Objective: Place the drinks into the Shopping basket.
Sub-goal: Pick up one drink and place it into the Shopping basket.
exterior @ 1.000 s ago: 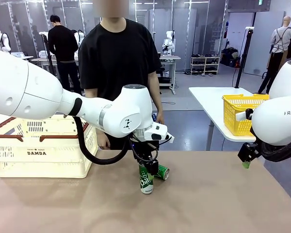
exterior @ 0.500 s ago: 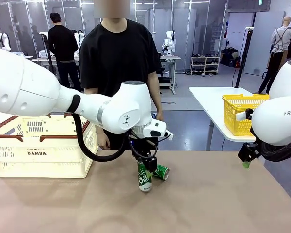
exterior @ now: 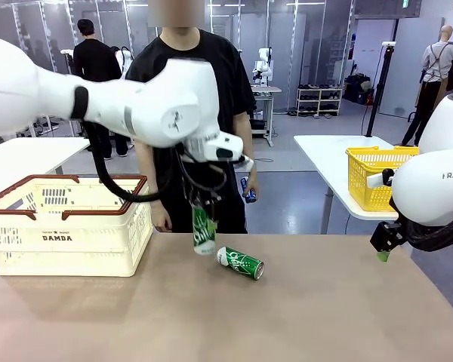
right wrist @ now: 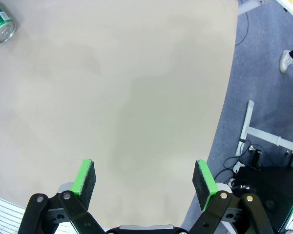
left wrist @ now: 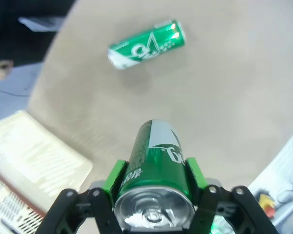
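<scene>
While left gripper (left wrist: pixel 154 171) clamps one green aluminium drink can (exterior: pixel 204 231) aloft near the cream slotted plastic Shopping basket (exterior: pixel 68 245), none looks placed yet: second green can (exterior: pixel 240 262) lies on beige table (exterior: pixel 325 317), person (exterior: pixel 189 90) holds slim blue can (exterior: pixel 247 188); right gripper (right wrist: pixel 144 178) spread wide, empty.

Bright even indoor light, soft shadows, wrist views w/ edge distortion.
</scene>
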{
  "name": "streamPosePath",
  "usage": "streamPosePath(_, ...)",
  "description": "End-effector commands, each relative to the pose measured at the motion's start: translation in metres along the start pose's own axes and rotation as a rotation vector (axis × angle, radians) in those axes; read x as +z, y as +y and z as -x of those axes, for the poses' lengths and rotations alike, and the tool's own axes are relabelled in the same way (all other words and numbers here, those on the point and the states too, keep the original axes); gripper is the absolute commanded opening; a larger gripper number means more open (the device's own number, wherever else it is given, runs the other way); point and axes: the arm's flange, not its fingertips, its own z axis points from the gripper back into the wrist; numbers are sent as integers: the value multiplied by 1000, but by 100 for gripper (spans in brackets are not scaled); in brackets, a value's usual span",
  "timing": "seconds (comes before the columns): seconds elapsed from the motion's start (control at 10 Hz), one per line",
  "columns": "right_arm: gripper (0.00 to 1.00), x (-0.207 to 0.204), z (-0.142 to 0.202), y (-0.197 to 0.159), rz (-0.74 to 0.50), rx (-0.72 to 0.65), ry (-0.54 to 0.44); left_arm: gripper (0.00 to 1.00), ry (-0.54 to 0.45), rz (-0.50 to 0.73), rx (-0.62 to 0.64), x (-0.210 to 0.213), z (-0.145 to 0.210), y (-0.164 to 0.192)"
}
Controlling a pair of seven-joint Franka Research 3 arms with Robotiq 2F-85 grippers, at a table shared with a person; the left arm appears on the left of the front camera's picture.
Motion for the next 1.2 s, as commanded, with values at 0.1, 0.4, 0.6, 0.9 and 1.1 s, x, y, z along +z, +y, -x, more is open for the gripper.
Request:
streamPosePath(0.1,100,1,0,-2,0,12,2,0,-65,-68,13,64,7,5)
streamPosePath(0.4,100,1,0,-2,0,12,2,0,-114,-107,62,106,19,16)
streamPosePath(0.6,100,1,0,-2,0,12,2,0,-134,-99,87,113,27,23)
streamPosePath(0.9,100,1,0,-2,0,12,2,0,-135,-95,51,109,17,17)
streamPosePath(1.1,100,1,0,-2,0,12,2,0,-135,-95,51,109,17,17)
